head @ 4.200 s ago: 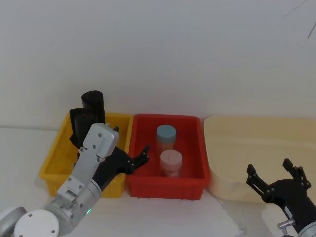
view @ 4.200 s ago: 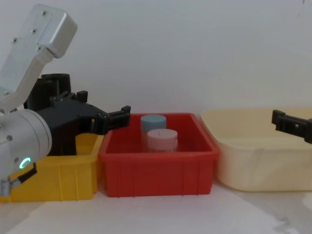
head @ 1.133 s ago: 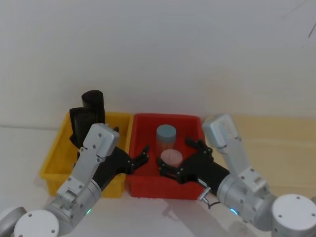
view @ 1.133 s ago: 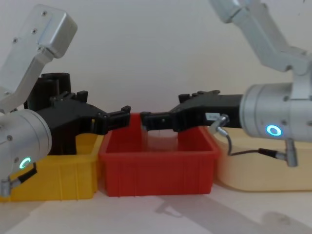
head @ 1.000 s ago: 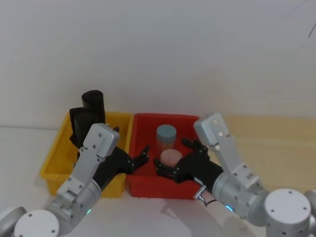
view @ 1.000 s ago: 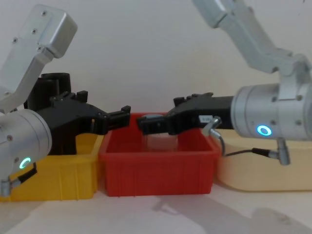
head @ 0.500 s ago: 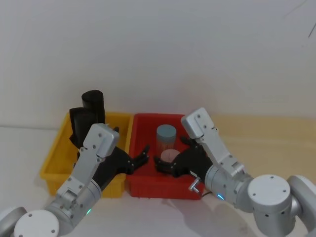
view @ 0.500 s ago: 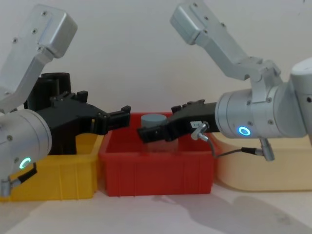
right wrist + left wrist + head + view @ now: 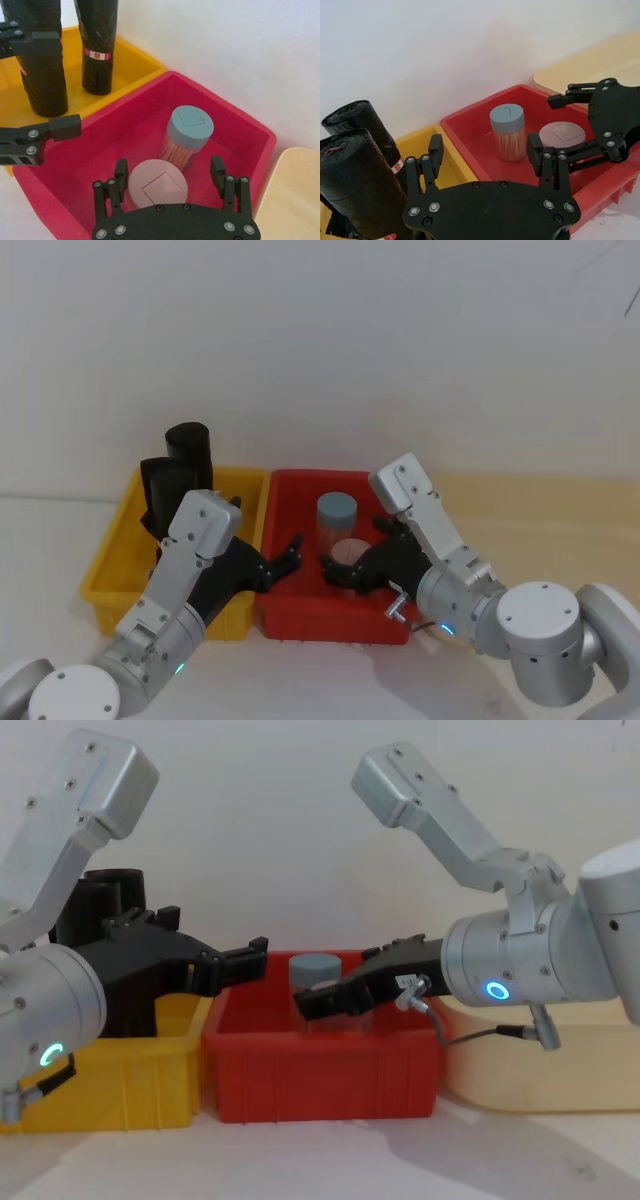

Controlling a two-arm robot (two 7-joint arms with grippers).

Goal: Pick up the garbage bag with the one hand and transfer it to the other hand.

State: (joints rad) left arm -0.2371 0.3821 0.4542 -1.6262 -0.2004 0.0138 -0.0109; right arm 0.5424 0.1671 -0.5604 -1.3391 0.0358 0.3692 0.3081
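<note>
The garbage bag [image 9: 97, 30] stood upright in the yellow bin [image 9: 134, 54], beside a second roll [image 9: 45, 75]. We judged it light, slightly soft and slick, and best gripped at mid-height. Our left gripper [image 9: 485, 152] hovered nearby, fingers apart and empty. Our right gripper [image 9: 169, 172], also spread, straddled the pink-lidded jar [image 9: 157, 187] in the red bin [image 9: 240, 120].

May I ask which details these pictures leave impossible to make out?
Garbage bag lower part: head view, behind the left gripper and its arm.
Red-and-white label print: right wrist view, too small.
Pink-lidded jar: chest view, mostly behind the right gripper.
Beige tray inside: chest view, hidden by its own wall.
</note>
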